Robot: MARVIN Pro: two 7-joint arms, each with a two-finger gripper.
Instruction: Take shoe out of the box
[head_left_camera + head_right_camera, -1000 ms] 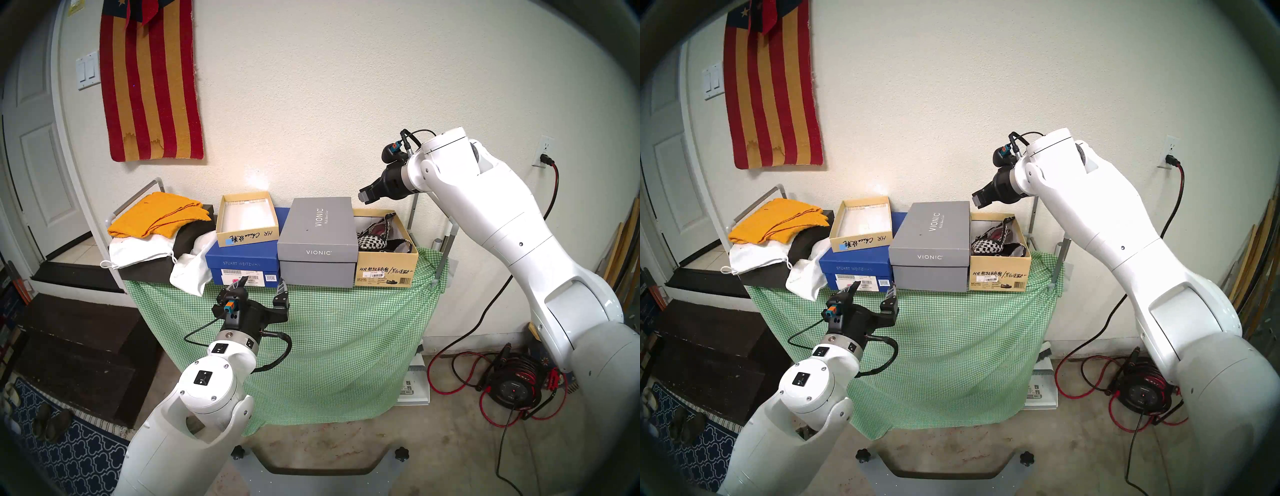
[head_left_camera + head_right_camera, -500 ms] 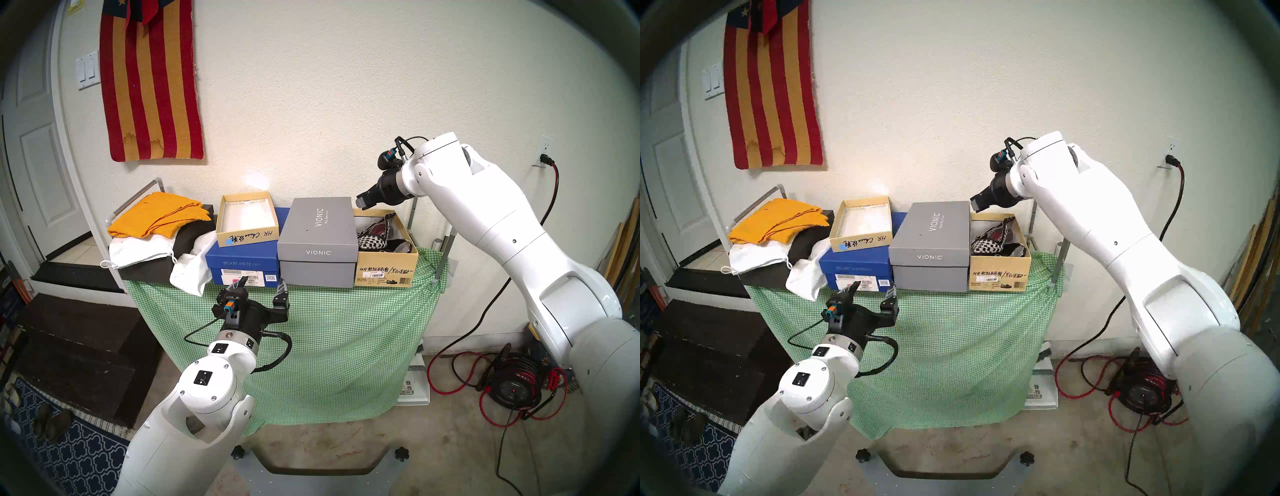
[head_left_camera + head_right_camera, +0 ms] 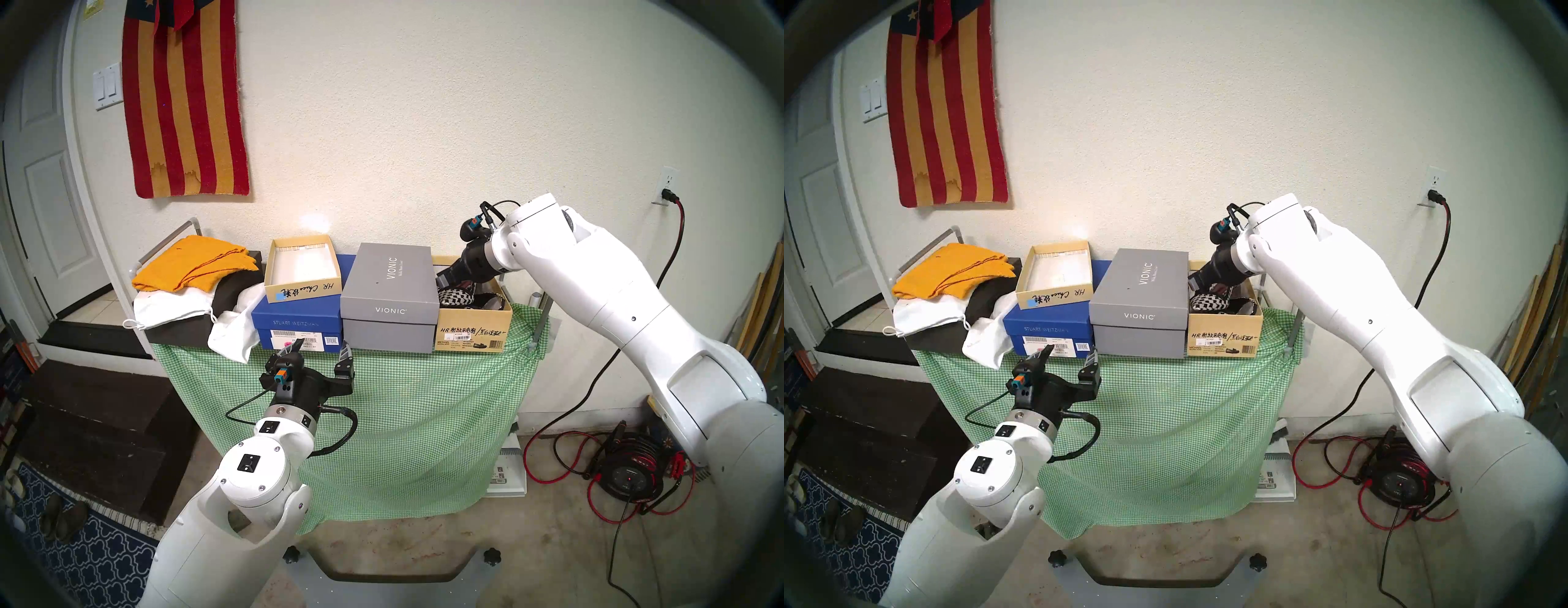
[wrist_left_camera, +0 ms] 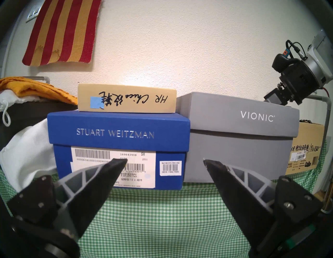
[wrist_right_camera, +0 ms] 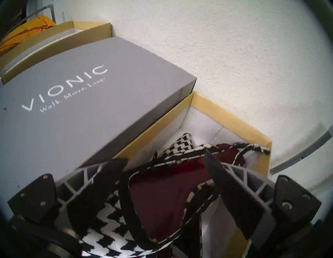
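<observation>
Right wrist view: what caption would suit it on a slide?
Open right gripper poised over a black-and-white checkered shoe in the tan shoebox, beside the grey VIONIC box.

Textured cream wall (image 3: 424, 127), striped hanging (image 3: 184, 106), white door (image 3: 42, 204), concrete floor (image 3: 551, 552)

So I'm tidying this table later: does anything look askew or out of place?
Mostly the shallow open box: it sits crooked on the blue shoebox, its handwriting upside down. White cloth bags spill over the table edge. The shoes lie jumbled in the tan box.
</observation>
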